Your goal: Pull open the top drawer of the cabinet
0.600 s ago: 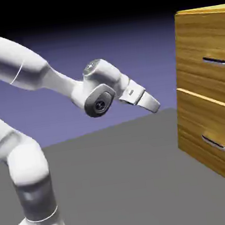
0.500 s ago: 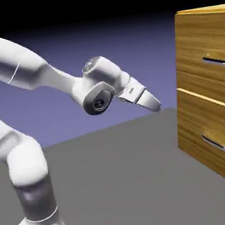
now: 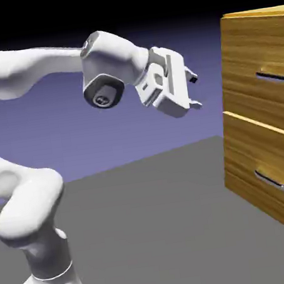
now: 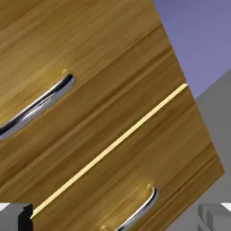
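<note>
Lifting and turning, the gripper [image 3: 193,91] is now showing two wide-apart fingers holding nothing, while the arm's elbow is bending differently. It is getting lined up, and next it is probably needing to go forward to the bar handle [image 3: 275,77] on the top drawer [image 3: 255,47], which is sitting shut above the bottom drawer [image 3: 266,153].

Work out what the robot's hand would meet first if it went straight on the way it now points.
Probably the golden-brown wooden cabinet front, near the pale seam; the hand faces it, though depth makes the exact spot unclear.
</note>
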Tool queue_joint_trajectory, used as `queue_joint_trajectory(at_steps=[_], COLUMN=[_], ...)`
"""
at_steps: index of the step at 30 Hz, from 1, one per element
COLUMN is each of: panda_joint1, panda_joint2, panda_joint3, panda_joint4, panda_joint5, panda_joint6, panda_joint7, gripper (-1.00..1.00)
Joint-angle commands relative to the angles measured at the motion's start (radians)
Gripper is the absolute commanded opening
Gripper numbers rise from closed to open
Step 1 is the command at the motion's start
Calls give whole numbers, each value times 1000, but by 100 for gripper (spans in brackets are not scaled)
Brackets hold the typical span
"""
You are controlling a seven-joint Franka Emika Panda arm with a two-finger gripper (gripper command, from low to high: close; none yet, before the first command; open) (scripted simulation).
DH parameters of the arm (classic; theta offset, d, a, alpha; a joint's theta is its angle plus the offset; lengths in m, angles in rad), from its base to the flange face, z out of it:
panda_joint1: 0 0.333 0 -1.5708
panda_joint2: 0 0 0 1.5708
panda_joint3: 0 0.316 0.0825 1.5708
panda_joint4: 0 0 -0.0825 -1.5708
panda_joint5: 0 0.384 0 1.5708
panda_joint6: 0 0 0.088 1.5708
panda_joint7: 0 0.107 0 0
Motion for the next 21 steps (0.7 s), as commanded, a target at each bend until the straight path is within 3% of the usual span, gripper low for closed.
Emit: queue_joint_trajectory(at_steps=[1, 21], panda_joint1=[-31, -651], panda_joint2=[-16, -346], panda_joint3=[19, 400], panda_joint4=[11, 226], panda_joint5=[44, 913], panda_joint6=[-14, -296], panda_joint7=[7, 146], gripper=[0, 0])
